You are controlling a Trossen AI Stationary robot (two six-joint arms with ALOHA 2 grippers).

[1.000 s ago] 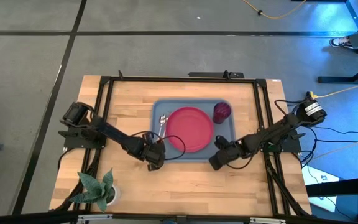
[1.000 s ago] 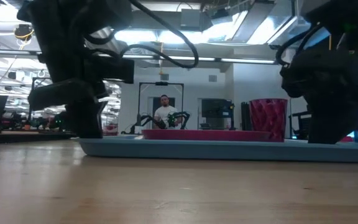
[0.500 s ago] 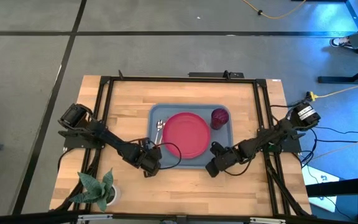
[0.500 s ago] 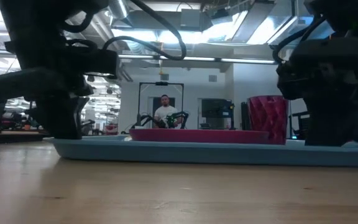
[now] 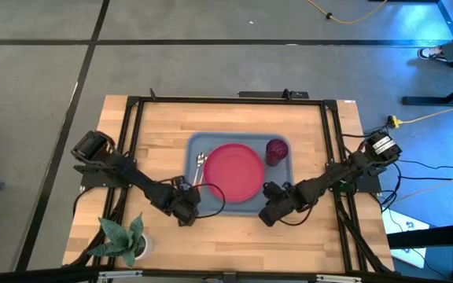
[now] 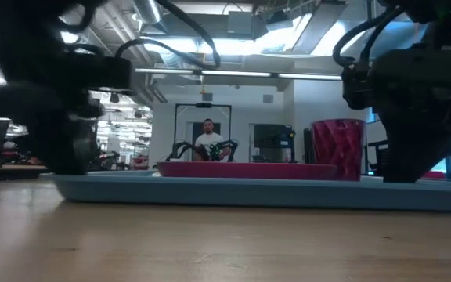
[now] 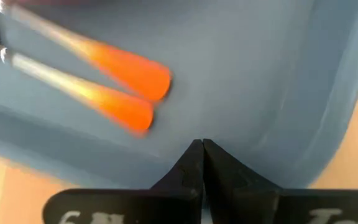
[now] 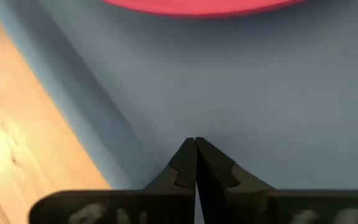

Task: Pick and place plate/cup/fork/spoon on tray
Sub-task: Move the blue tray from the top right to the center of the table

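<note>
The blue-grey tray [image 5: 283, 179] lies on the wooden table. It carries the pink-red plate [image 5: 233, 170], the dark red cup [image 5: 277, 151] at its far right, and the fork and spoon [image 5: 199, 163] side by side at its left. Their orange handles [image 7: 126, 87] show in the left wrist view; which is which I cannot tell. My left gripper [image 5: 187, 206] is at the tray's near left corner, shut. My right gripper [image 5: 272, 208] is at the tray's near right corner, shut. The low view shows the tray [image 6: 249, 192], plate [image 6: 249, 168] and cup [image 6: 337, 149]. My left gripper has its shut fingertips [image 7: 194, 152] on the tray's inner side by the near rim [image 7: 241, 137], close to the near left corner. It comes from the left side, slanting down. My right gripper has its shut fingertips [image 8: 188, 152] on the tray's inner side just inside the near rim [image 8: 104, 124], close to the near right corner. It comes from the right side, slanting down. The tray lies flat on the table.
A potted plant [image 5: 124, 236] stands at the table's near left corner. Black frame rails [image 5: 130, 149] run along the table's sides and far edge. A person [image 6: 207, 141] stands far off in the room behind the table.
Both grippers have gone toward the table's near edge and a little to the left, staying shut. The tray has slid along the table with them, and the plate, cup, fork and spoon have kept their places on it.
</note>
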